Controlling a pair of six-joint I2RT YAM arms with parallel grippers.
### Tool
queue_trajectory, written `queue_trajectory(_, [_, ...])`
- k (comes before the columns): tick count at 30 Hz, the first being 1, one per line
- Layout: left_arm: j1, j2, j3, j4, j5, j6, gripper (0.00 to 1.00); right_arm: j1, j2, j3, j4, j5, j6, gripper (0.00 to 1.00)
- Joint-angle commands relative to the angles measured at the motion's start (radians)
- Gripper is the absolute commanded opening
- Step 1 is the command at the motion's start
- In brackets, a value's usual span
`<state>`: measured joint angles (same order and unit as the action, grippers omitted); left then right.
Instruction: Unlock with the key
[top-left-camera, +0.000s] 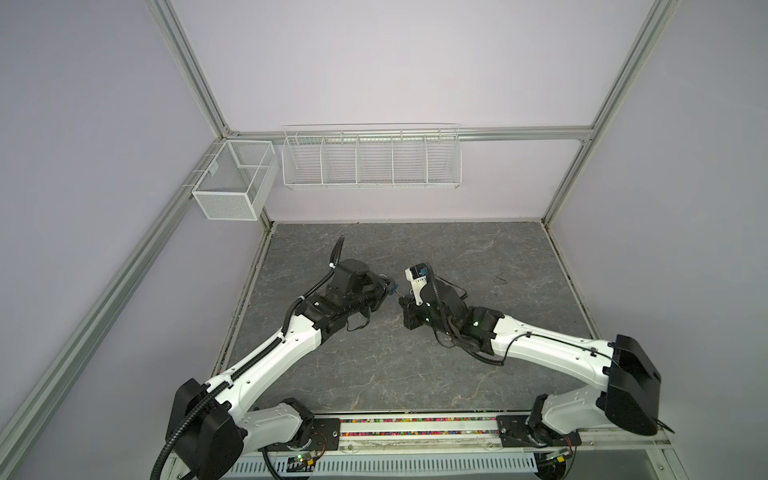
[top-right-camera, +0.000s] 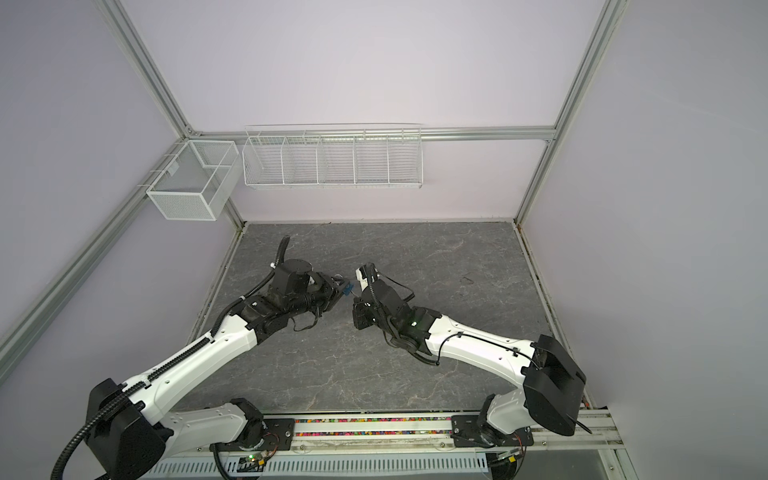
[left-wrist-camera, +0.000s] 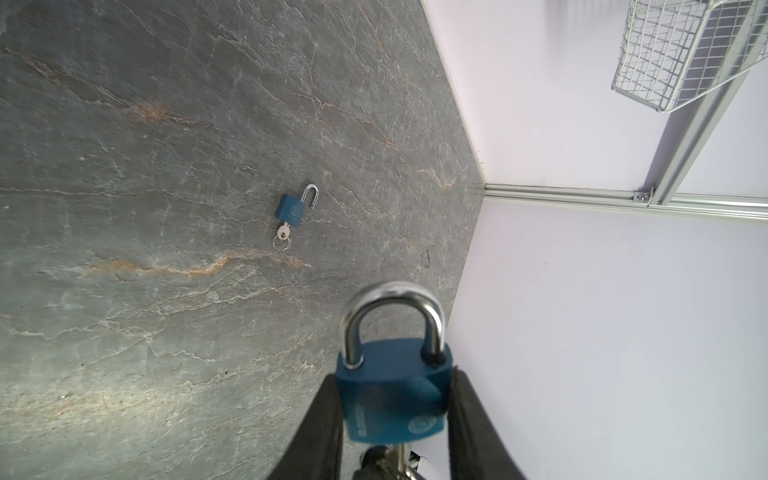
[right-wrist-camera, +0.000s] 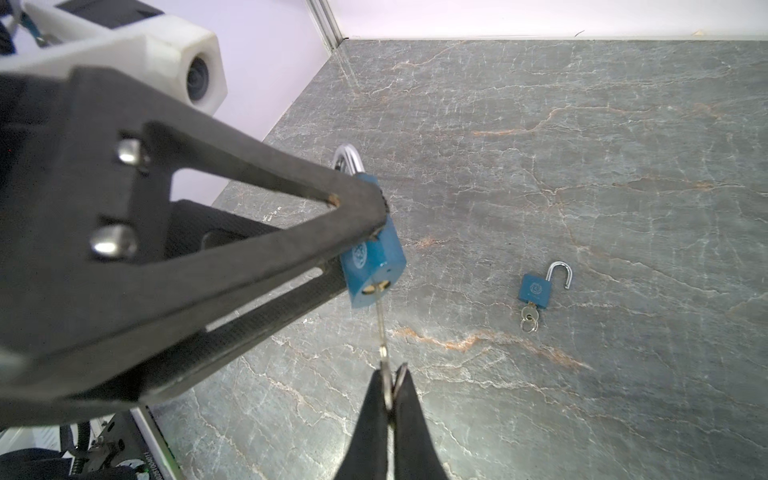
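Note:
My left gripper (left-wrist-camera: 392, 376) is shut on the body of a blue padlock (left-wrist-camera: 392, 395), held above the table. Its steel shackle (left-wrist-camera: 390, 307) has both legs seated in the body. The right gripper (right-wrist-camera: 390, 374) is shut on the head of a small silver key (right-wrist-camera: 381, 328). The blade points at the padlock (right-wrist-camera: 374, 266), and its tip meets the brass keyhole in the bottom of the body; most of the blade is still outside. In both top views the two grippers meet mid-table, with the padlock (top-left-camera: 393, 286) (top-right-camera: 348, 287) between them.
A second blue padlock (left-wrist-camera: 291, 211) (right-wrist-camera: 534, 291) lies flat on the grey stone table (top-left-camera: 374, 365), its shackle swung open and a key with a ring in its keyhole. Two white wire baskets (top-left-camera: 370, 160) (top-left-camera: 232, 183) hang on the frame, one at the back and one on the left.

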<state>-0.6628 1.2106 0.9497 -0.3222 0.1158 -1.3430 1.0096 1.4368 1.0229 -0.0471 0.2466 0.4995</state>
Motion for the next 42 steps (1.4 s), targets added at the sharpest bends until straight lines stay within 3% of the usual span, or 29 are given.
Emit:
queue_trajectory(1, [-0.041,0.017,-0.008,-0.027,0.144,-0.016,0.00,-0.003,0.004,0.055,0.210,-0.004,-0.055,0.06])
queue_trajectory(7, [-0.041,0.021,-0.017,-0.014,0.158,-0.019,0.00,-0.009,0.001,0.052,0.227,-0.018,-0.090,0.06])
queue_trajectory(16, [-0.043,0.004,-0.031,-0.021,0.141,-0.017,0.00,-0.049,0.031,0.069,0.268,-0.257,0.172,0.06])
queue_trajectory(24, [-0.044,0.001,-0.025,-0.027,0.132,-0.016,0.00,-0.012,0.031,0.094,0.181,-0.102,0.038,0.06])
queue_trajectory(28, [-0.054,-0.011,-0.035,-0.022,0.126,-0.034,0.00,-0.022,0.056,0.146,0.129,-0.079,0.042,0.06])
queue_trajectory(37, [-0.055,0.009,-0.041,0.005,0.132,-0.044,0.00,-0.005,0.087,0.149,0.196,-0.080,0.074,0.06])
queue_trajectory(42, [-0.054,0.003,-0.048,0.003,0.126,-0.045,0.00,-0.011,0.060,0.114,0.224,0.013,0.108,0.06])
